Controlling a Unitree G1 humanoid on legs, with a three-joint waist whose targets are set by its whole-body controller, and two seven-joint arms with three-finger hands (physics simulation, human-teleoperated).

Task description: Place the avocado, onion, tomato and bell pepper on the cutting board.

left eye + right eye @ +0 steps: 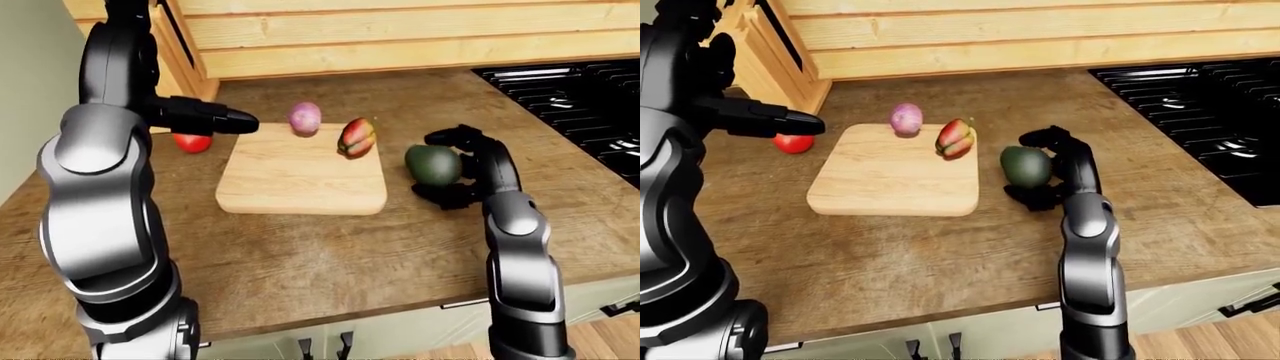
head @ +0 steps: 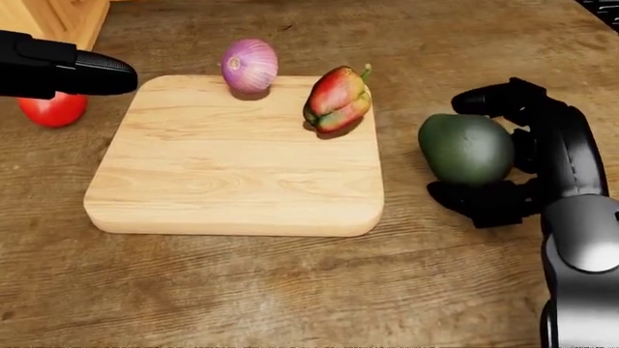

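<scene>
The wooden cutting board [image 2: 232,174] lies on the counter. A purple onion [image 2: 249,65] stands on the board's top edge and a red-green bell pepper [image 2: 337,99] lies near its top right corner. A dark green avocado [image 2: 469,152] rests on the counter just right of the board. My right hand [image 2: 455,145] wraps it, fingers [image 2: 493,98] curled over its top and thumb below it. The red tomato [image 2: 53,109] sits on the counter left of the board. My left hand [image 1: 135,97] is raised and open, its thumb pointing right above the tomato.
A black stove [image 1: 575,97] fills the right of the left-eye view. A wooden cabinet corner [image 1: 185,64] stands at the upper left beyond the tomato. A plank wall [image 1: 400,37] runs along the top. The counter's near edge [image 1: 400,300] runs below the board.
</scene>
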